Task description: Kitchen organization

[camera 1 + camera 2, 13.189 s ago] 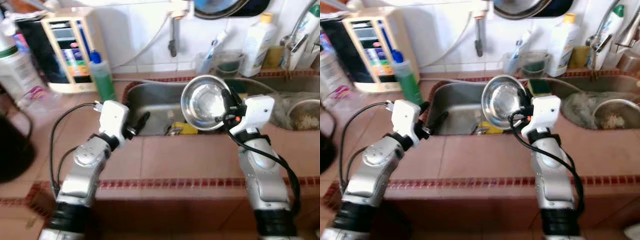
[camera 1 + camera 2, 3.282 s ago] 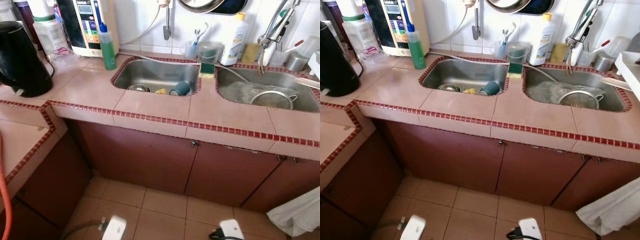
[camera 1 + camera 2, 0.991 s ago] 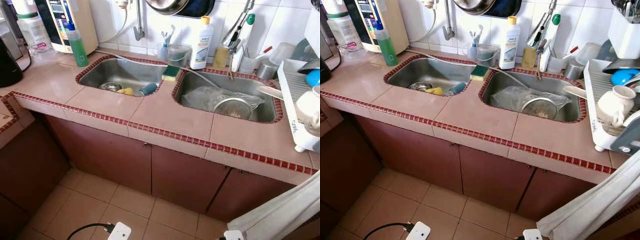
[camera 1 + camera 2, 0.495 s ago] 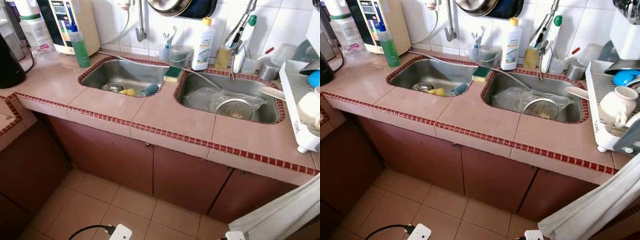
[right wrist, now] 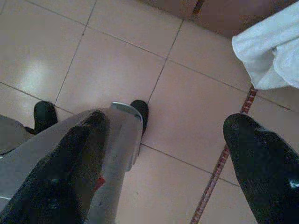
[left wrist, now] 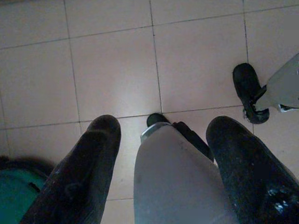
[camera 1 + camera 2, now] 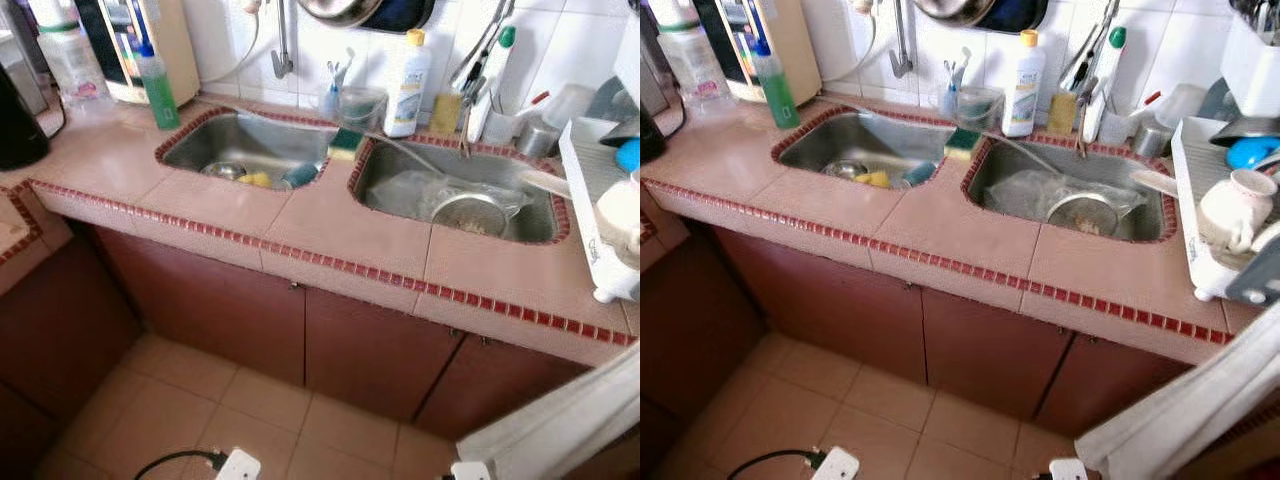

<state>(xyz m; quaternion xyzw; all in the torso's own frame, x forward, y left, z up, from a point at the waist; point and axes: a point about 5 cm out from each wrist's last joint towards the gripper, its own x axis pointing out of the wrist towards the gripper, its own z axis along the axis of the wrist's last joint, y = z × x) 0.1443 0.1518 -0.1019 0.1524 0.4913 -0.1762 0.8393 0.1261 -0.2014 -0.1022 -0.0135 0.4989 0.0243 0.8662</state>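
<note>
With both hands hanging empty and spread over the floor (image 6: 112, 70), left hand (image 6: 161, 163) and right hand (image 5: 163, 154) alike, the risk is bumping the rack (image 7: 1215, 240) while nearing the sink dishes (image 7: 875, 175) on the surface (image 7: 970, 235).

Left sink basin (image 7: 240, 145), upper left of centre: steel bowl (image 7: 222, 170), yellow item (image 7: 256, 180), blue cup (image 7: 298, 176) on its side. Right sink basin (image 7: 455, 185), upper right: round metal strainer (image 7: 468, 213) on crumpled clear plastic. Green sponge (image 7: 347, 143) on divider.
</note>
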